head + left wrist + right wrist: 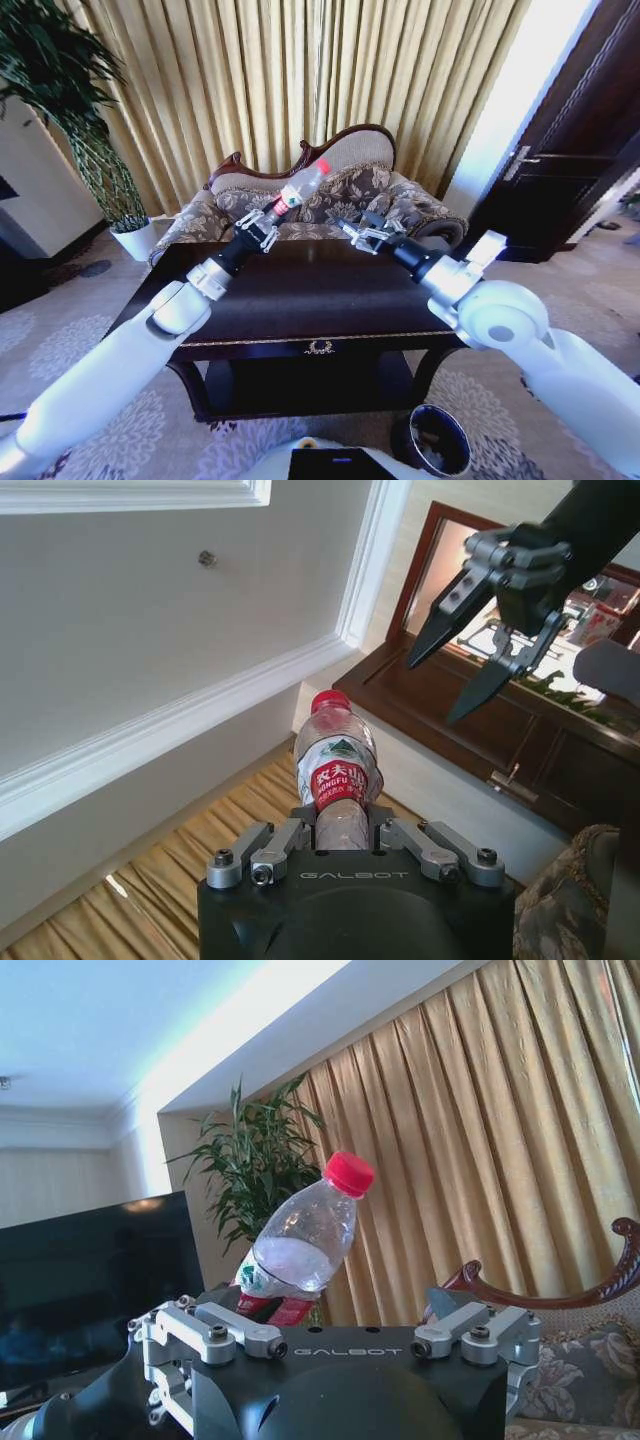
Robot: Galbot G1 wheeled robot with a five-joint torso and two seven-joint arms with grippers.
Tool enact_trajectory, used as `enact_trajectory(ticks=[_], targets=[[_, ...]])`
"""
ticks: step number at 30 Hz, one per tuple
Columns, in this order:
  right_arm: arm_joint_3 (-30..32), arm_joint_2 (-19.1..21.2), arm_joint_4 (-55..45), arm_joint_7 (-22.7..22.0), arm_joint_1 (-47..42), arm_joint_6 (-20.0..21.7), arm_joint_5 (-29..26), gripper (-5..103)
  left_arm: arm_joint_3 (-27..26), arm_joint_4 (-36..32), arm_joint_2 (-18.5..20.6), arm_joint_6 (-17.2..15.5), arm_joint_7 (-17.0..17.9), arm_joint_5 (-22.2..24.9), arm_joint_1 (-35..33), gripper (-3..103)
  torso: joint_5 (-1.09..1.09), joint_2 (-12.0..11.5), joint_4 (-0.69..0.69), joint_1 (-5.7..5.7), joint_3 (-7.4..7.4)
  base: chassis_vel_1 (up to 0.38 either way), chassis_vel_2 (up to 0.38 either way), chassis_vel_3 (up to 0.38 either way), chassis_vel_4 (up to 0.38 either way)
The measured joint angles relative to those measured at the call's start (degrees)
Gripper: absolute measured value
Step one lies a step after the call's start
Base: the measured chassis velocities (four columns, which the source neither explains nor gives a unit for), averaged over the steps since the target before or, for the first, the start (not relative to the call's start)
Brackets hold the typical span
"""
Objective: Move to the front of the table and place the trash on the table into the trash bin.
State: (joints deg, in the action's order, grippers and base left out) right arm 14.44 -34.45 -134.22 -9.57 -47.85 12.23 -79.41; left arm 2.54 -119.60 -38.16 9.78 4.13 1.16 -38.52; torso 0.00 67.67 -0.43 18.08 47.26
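Left gripper (pixel 262 231): jaws clamped on the small clear plastic bottle with red cap and red-and-white label (pixel 300 187), raised above the dark glossy wooden table (pixel 300 300).
Right gripper (pixel 362 235): jaws apart, empty, near the bottle.
Round dark brown bin (pixel 432 440): on the floor, front right of the table.
Advice: keep the grip firm; release only over the bin's mouth, seemingly unobstructed.

The word "GALBOT" is printed in pale letters on the black housing of the left pincer (pixel 345 825) in the left wrist view, and the same word is read on the housing of the right pincer (pixel 340 1345) in the right wrist view. On the red label of the bottle (pixel 338 770) held in the left pincer, white Chinese characters and a line of Latin letters are seen, of which "ONGFU" can be made out
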Motion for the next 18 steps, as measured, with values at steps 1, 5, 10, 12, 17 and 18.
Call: enact_trajectory(ticks=[1, 5, 10, 12, 17, 18], targets=[[-0.70, -0.40, 0.60, 0.00, 0.92, 0.04, -0.02, 100, 1.36, -0.20, 0.30, -0.05, -0.04, 0.00, 1.36, 25, 0.01, 0.00, 0.01, 0.00, 0.00, 0.000, 0.000, 0.000, 0.000], [-1.77, -1.45, 2.35, 0.21, 2.45, 0.10, -0.14, 100, 4.55, -0.53, 0.49, -1.18, -0.06, 0.60, 4.10, 25, 0.01, 0.00, -0.01, 0.00, 0.00, 0.000, 0.000, 0.000, 0.000], [-2.15, -2.02, 3.28, 0.81, 3.17, 0.12, -0.20, 100, 5.79, -0.52, 0.51, -1.56, -0.05, 0.95, 4.55, 25, 0.00, 0.00, 0.00, 0.00, 0.00, 0.000, 0.000, 0.000, 0.000], [-2.18, -2.25, 3.34, 0.94, 3.34, 0.13, -0.35, 100, 6.00, -0.47, 0.60, -1.60, -0.05, 1.08, 4.54, 25, 0.01, 0.00, 0.00, 0.00, 0.00, 0.000, 0.000, 0.000, 0.000], [-3.22, -2.51, 3.34, 0.95, 4.45, 0.13, -0.55, 100, 7.62, -0.30, 0.20, -1.86, -0.04, 1.25, 5.24, 25, 0.00, 0.00, 0.00, 0.00, 0.00, 0.000, 0.000, 0.000, 0.000], [-3.22, -2.51, 3.34, 0.95, 4.45, 0.13, -0.55, 100, 7.62, -0.30, 0.20, -1.86, -0.04, 1.25, 5.24, 25, 0.00, 0.00, 0.00, 0.00, 0.00, 0.000, 0.000, 0.000, 0.000]])
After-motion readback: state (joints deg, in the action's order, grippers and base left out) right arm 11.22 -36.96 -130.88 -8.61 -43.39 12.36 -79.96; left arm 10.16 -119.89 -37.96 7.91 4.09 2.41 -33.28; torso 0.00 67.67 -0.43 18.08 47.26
